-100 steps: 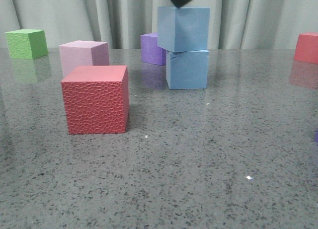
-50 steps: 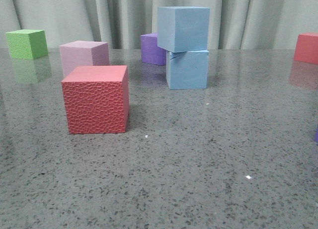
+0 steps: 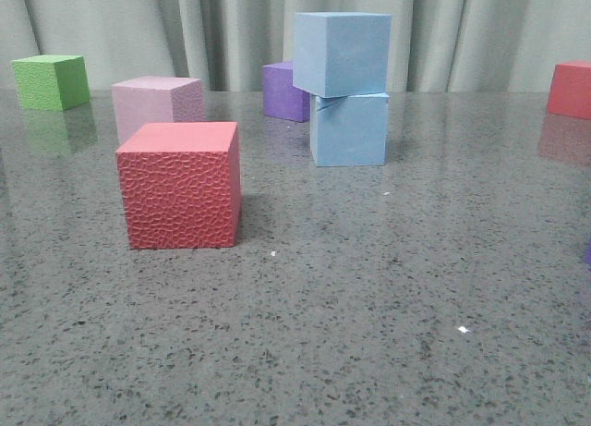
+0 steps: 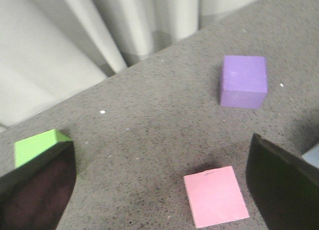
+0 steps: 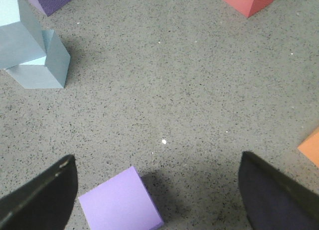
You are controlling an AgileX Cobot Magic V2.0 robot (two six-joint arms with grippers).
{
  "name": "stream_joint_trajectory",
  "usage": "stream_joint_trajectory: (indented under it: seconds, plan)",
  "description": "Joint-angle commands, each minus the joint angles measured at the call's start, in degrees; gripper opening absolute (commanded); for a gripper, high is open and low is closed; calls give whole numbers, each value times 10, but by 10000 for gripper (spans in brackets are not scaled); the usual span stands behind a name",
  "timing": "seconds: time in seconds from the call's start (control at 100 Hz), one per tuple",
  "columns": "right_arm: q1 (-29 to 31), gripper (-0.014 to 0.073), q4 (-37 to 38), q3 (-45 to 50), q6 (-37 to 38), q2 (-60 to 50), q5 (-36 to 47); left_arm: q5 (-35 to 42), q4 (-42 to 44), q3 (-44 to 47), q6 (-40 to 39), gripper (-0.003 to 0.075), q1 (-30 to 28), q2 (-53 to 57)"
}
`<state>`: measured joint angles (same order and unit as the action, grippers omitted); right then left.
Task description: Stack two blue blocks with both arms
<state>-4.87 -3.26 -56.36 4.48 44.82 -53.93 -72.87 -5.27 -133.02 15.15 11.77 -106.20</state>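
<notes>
Two sky-blue blocks stand stacked at the back middle of the table. The upper blue block [image 3: 342, 52] rests on the lower blue block [image 3: 349, 128], turned a little and overhanging to the left. No gripper touches them or shows in the front view. The right wrist view shows the upper block [image 5: 15, 33] and the lower block [image 5: 42, 65] far from my right gripper [image 5: 157, 175], which is open above the table. My left gripper [image 4: 160, 160] is open too, with nothing between its fingers.
A textured red cube [image 3: 180, 186] sits front left, with a pink cube [image 3: 155, 103] and a green cube [image 3: 51, 81] behind it. A dark purple cube [image 3: 282, 91] is behind the stack, another red cube [image 3: 570, 89] at far right. A lilac cube [image 5: 119, 202] lies under the right gripper, an orange cube [image 5: 311, 147] beside it.
The black gripper that hung just above the upper blue block has risen out of the front view. The stack has stayed as it was.
</notes>
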Motion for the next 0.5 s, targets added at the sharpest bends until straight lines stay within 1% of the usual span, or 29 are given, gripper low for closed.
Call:
stream_joint_trajectory:
  seconds: [0.0, 0.26, 0.39, 0.49]
  plan:
    - [1, 647, 1, -13, -3, -2, 39, -4, -8, -14, -17, 660, -17, 44]
    - [1, 647, 1, -13, -3, -2, 39, 2, -6, 46, -17, 660, -50, 100]
    - [1, 647, 8, -13, -3, -2, 39, 21, -5, 109, -17, 660, -61, 143]
    - [1, 647, 9, -13, -3, -2, 39, 55, -5, 175, -17, 660, -71, 185]
